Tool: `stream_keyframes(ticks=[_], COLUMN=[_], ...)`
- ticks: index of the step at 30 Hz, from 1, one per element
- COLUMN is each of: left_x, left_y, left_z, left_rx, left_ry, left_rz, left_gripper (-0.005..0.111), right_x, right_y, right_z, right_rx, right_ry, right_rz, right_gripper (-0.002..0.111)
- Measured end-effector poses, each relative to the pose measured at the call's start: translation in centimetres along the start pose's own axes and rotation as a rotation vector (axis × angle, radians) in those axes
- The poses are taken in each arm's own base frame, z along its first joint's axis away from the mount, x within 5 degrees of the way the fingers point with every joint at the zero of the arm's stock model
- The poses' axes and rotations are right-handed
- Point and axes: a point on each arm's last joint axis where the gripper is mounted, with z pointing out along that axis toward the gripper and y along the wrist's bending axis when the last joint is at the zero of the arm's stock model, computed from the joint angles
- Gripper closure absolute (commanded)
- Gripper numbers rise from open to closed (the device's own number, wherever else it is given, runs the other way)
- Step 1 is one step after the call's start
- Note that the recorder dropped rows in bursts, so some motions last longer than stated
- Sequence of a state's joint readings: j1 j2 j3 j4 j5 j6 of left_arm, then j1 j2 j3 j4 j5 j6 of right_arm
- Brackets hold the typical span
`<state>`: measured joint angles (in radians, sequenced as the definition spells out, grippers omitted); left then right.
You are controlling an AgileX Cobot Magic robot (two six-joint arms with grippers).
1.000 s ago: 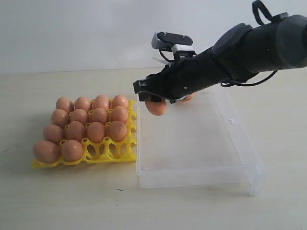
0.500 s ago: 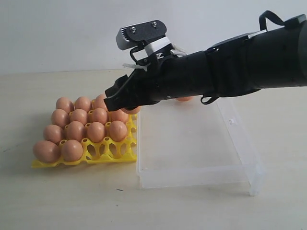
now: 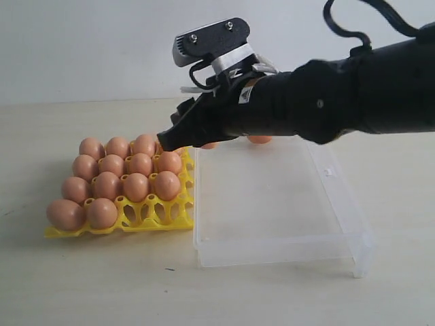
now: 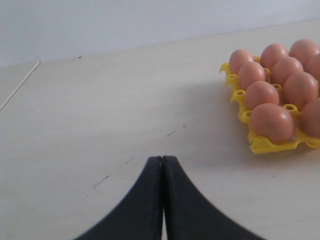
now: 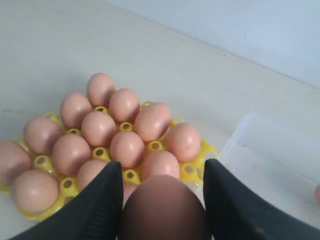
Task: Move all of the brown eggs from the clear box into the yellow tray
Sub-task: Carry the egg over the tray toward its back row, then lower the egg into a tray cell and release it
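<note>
**Right wrist view: 1 egg pinched, 2 cups free**

Black fingers (image 5: 102, 200) of the right gripper (image 5: 162, 170) stand apart and pinch 1 smooth orange-brown oval egg (image 5: 162, 207) between them. The frame edge crops this held egg, so its long axis cannot be told.

In the exterior view the right gripper hangs over the upper right corner of the bright yellow square plastic lattice tray (image 3: 136, 224), left of centre in the frame. Only a sliver of the held egg shows under the fingers there. Most of the tray's cups carry brown eggs (image 3: 107, 185). The 2 empty cups (image 3: 160, 209) sit at its lower right corner, just beside the shallow clear plastic box (image 3: 272, 251).

From the fingers, then, the target lies toward the lower edge of the frame and down. The carry probably has to come that way before lowering, or the held egg would meet eggs seated in the upper rows.

1 more brown egg (image 3: 259, 139) shows at the upper end of the box, partly hidden behind the arm (image 3: 340, 95).

The left gripper (image 4: 162, 159), seen only in the left wrist view, has its fingers pressed together on nothing. It sits over bare table (image 4: 100, 100) with the tray at that frame's right edge, so the right arm is the nearer one.
</note>
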<state>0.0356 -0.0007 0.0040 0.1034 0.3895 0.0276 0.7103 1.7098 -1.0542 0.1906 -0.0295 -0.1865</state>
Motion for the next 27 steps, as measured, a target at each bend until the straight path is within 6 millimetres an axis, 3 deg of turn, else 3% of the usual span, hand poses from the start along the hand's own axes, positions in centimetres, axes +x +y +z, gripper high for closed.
stream_keyframes(ticks=[10, 16, 20, 27], left_x=[0.0, 0.0, 0.0, 0.0], left_y=[0.0, 0.0, 0.0, 0.0], left_z=[0.0, 0.0, 0.0, 0.0], left_rx=[0.0, 0.0, 0.0, 0.0], left_ry=[0.0, 0.0, 0.0, 0.0], left_rz=[0.0, 0.0, 0.0, 0.0], left_gripper=[0.107, 0.107, 0.107, 0.107], right_x=[-0.3, 1.9, 3.6, 3.9], right_y=[1.9, 4.4, 4.9, 5.8], right_z=[0.4, 2.0, 3.1, 4.0], right_rx=[-0.054, -0.13, -0.147, -0.198], right_ry=[-0.178, -0.238, -0.225, -0.329], right_rz=[0.019, 0.014, 0.03, -0.013], right_gripper=[0.108, 0.108, 0.108, 0.108])
